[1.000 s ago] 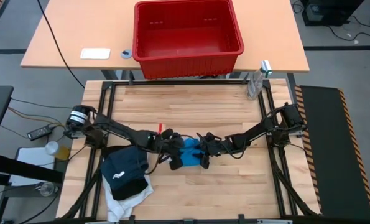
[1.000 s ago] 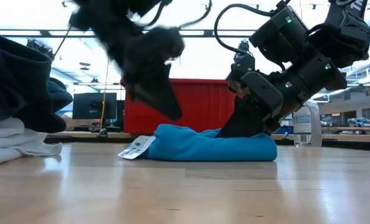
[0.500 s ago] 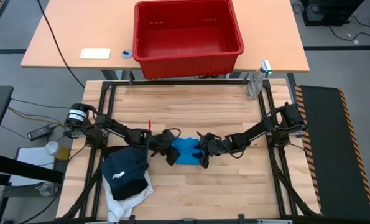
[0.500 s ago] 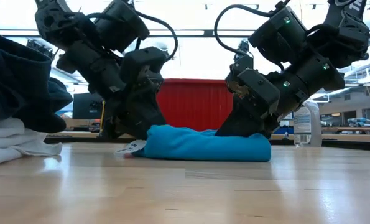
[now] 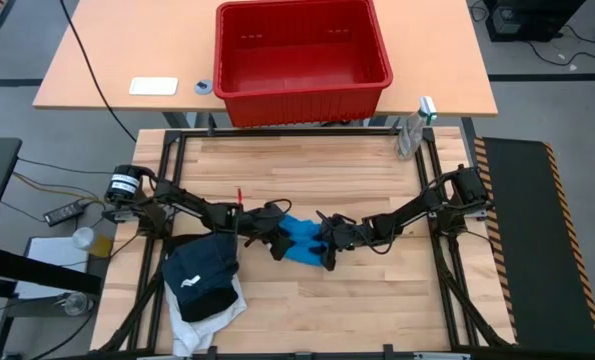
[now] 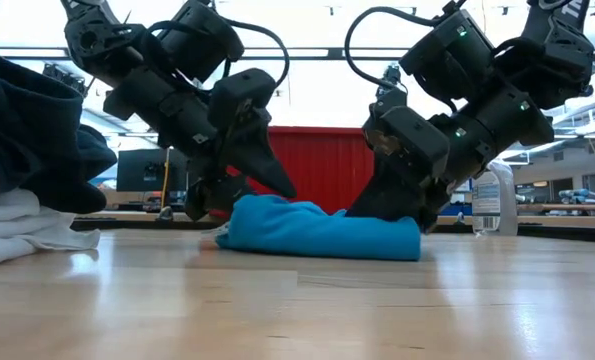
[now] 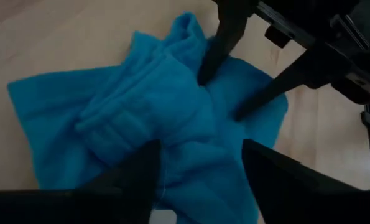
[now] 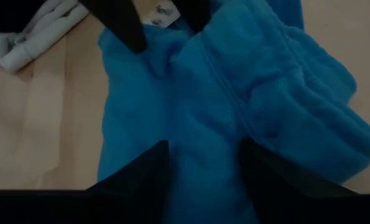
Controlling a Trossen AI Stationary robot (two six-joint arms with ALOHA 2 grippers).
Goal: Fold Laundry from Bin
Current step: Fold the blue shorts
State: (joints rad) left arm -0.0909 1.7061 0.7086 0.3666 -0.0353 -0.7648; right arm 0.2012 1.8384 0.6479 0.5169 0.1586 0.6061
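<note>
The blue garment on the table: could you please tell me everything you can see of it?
The blue garment is small, bright blue, soft and fleecy-looking, with stitched seams. It lies bunched in a low rumpled heap on the wooden table, mid-table, in front of the bin. The left gripper and right gripper press on it from either side, fingers apart.
</note>
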